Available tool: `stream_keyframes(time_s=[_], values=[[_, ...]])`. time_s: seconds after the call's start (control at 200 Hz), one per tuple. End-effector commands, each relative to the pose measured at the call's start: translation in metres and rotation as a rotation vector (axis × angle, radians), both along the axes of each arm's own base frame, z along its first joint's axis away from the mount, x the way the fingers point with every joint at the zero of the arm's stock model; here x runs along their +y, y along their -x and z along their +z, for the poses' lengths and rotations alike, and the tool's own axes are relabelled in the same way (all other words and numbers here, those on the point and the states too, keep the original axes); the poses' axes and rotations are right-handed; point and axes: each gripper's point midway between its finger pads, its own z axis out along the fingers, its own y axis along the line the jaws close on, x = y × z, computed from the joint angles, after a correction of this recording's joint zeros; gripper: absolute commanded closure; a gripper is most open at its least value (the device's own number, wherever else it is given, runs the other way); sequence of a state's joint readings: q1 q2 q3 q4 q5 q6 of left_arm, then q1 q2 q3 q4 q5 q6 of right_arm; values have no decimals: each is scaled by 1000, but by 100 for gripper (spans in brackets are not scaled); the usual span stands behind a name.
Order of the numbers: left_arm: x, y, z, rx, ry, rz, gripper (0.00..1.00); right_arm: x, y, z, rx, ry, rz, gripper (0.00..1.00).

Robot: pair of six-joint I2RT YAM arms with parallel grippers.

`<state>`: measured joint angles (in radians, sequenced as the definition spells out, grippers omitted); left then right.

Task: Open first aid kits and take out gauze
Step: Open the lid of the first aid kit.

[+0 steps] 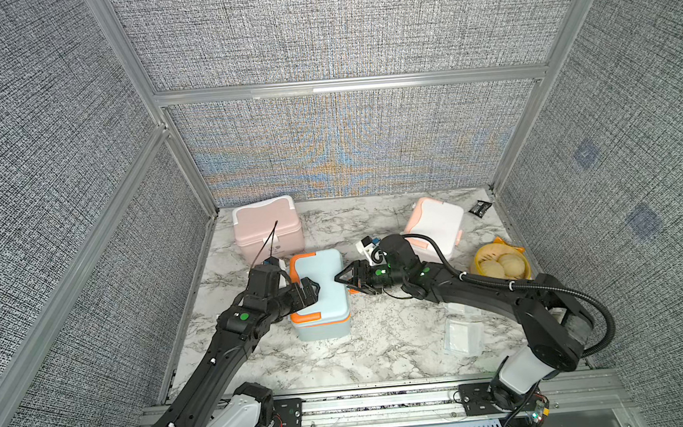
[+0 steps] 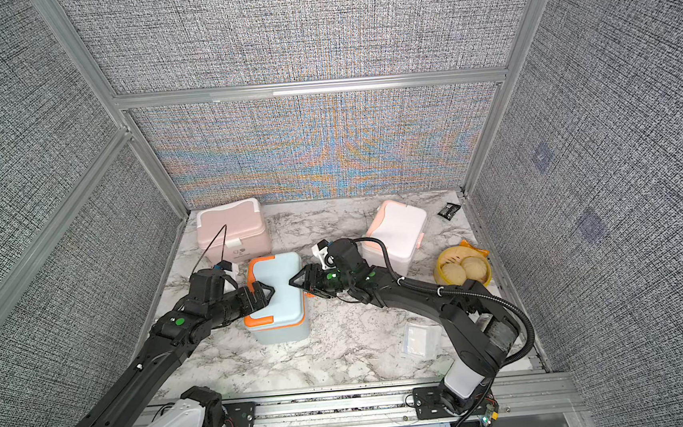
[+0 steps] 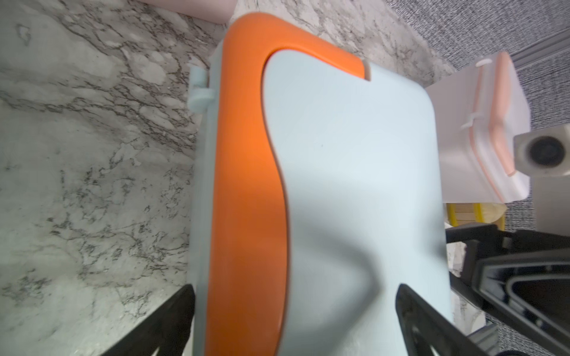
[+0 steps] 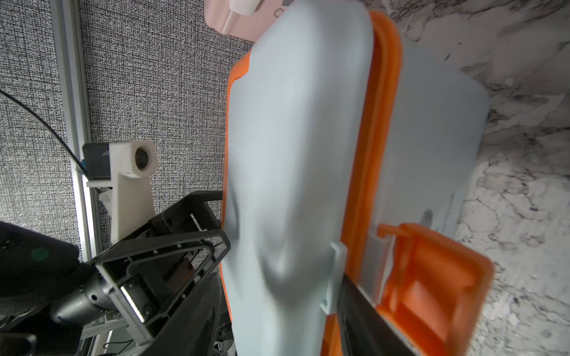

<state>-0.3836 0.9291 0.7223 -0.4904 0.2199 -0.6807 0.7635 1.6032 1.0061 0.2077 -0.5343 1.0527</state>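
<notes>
The pale blue-and-orange first aid kit [image 1: 322, 303] [image 2: 278, 311] stands mid-table with both arms at it. My left gripper [image 1: 314, 287] [image 3: 296, 289] is open wide over the kit's left side. One fingertip hangs beside the box wall and the other above the lid. My right gripper [image 1: 338, 279] [image 4: 280, 274] is shut on the lid's right edge, one finger on top and one under the rim. The orange latch [image 4: 431, 277] hangs flipped open. The pink kit [image 1: 268, 228] and the white-and-peach kit [image 1: 436, 223] stand closed at the back. A gauze packet [image 1: 464, 334] [image 2: 420, 339] lies front right.
A yellow basket [image 1: 478, 263] of buns sits by the right wall. A small black wrapper [image 1: 480, 208] lies in the back right corner. Fabric walls close three sides, and a metal rail runs along the front edge.
</notes>
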Motion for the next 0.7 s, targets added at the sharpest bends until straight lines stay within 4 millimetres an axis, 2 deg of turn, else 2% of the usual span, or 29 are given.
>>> stream_keyframes(time_s=[0.0,0.36,0.695], values=[[-4,-3,17,-45,26,-18,0,1,3,11,-8,-34,22,39],[11,-6,29,-32,20,13,1,-1,8,31,-36,-75,34,39],[38,-15,61,-44,66,64,1,25,21,81,-95,-165,132,39]])
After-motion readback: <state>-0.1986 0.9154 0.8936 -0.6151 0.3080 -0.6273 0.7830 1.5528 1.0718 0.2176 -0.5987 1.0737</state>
